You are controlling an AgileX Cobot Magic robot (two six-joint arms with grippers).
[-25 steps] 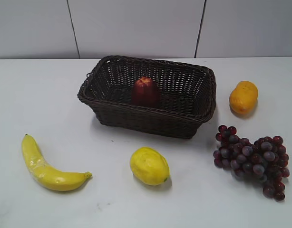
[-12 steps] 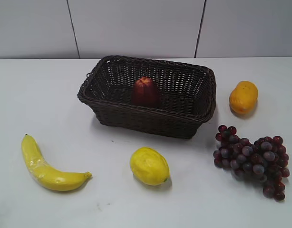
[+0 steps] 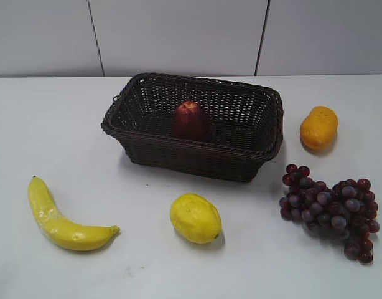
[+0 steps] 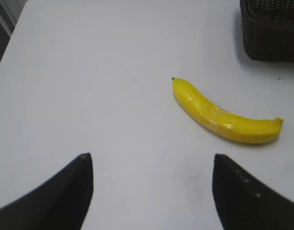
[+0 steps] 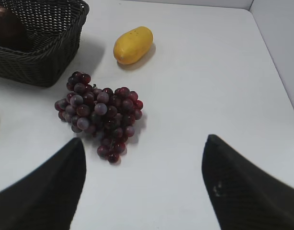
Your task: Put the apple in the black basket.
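Exterior view: the apple point(image 3: 190, 119), dark red and glossy with a dimpled crown, stands upright inside the black basket point(image 3: 197, 157), its long axis vertical and its dimple facing up. The woven basket sits toward the back of a white counter point(image 3: 66, 118), before a pale panelled wall. A banana point(image 3: 59, 218), a lemon point(image 3: 195, 217), a grape bunch point(image 3: 331, 207) and an orange-yellow fruit point(image 3: 318, 127) lie around it, none touching it.

Left wrist view: the left hand point(image 4: 152, 189) hangs spread wide above bare counter, gripping nothing; the banana lies beyond it, and a corner of the basket point(image 4: 271, 33) shows at upper right.

Right wrist view: the right hand point(image 5: 144, 184) is likewise wide open and empty, with the grape bunch point(image 5: 100, 111) just ahead. Only a dark edge of the apple point(image 5: 8, 28) shows inside the basket point(image 5: 41, 62) at upper left.
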